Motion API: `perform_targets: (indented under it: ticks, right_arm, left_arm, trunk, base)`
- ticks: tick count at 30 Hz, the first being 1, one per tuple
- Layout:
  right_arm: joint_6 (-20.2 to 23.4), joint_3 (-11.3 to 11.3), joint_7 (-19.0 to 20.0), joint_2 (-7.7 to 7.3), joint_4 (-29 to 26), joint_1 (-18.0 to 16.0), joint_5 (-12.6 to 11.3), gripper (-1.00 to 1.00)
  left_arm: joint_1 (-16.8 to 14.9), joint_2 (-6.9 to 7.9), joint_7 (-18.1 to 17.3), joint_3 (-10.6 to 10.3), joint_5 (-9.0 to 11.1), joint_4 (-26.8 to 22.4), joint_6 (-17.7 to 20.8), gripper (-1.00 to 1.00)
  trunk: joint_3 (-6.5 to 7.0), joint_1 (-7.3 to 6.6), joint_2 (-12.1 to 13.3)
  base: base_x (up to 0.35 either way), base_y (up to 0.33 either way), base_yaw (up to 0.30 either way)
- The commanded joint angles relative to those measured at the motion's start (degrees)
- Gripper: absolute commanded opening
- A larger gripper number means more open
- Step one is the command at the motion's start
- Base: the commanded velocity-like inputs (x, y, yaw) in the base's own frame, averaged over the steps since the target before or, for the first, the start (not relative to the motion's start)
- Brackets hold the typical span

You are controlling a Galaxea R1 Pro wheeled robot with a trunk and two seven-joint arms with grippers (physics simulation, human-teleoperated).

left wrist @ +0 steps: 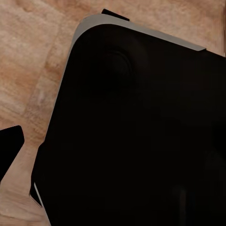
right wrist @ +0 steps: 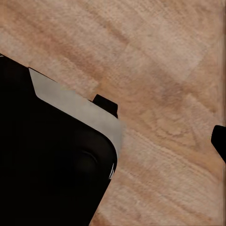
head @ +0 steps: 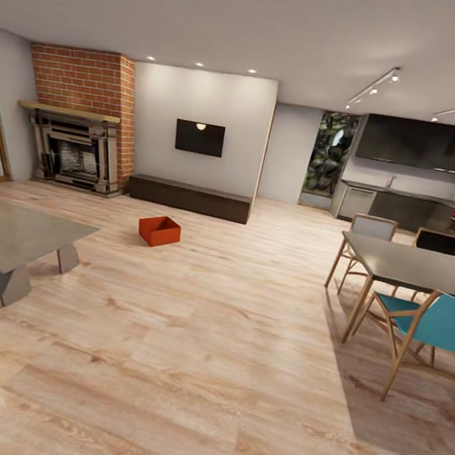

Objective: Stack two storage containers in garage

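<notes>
one orange box (head: 159,230) sits on the wood floor (head: 231,377) near the fireplace (head: 73,148). approach squarely, slowly. pincer states: both look open, fingers spread.

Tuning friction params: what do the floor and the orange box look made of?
Floor: light wood planks, satin finish; grain, knots and plank seams show, with soft sheen. Orange box: uniform matte orange-red walls, no grain or seams; probably plastic, though the render leaves it open.
</notes>
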Motion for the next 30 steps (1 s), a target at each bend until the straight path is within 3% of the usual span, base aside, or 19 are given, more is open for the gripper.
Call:
perform_targets:
  ticks: [1,21,30]
  right_arm:
    - [-0.25,0.0,-0.24,0.02,0.13,-0.05,0.39,1.0]
    - [-0.25,0.02,-0.24,0.03,0.12,-0.05,0.4,1.0]
    - [-0.25,0.02,-0.24,0.03,0.13,-0.05,0.38,1.0]
  left_arm:
    - [-0.01,-0.02,0.07,-0.05,0.27,-0.02,-0.17,1.0]
    - [-0.01,-0.41,0.09,-0.23,0.1,-0.02,-0.66,1.0]
    - [-0.01,-0.34,0.09,-1.4,0.1,-0.02,-0.51,1.0]
  trunk:
    - [-0.05,0.03,-0.02]
    - [-0.05,0.03,-0.02]
    - [-0.05,0.03,-0.02]
  base:
    - [0.325,0.0,0.0]
    - [0.325,0.0,0.0]
    - [0.325,0.0,0.0]
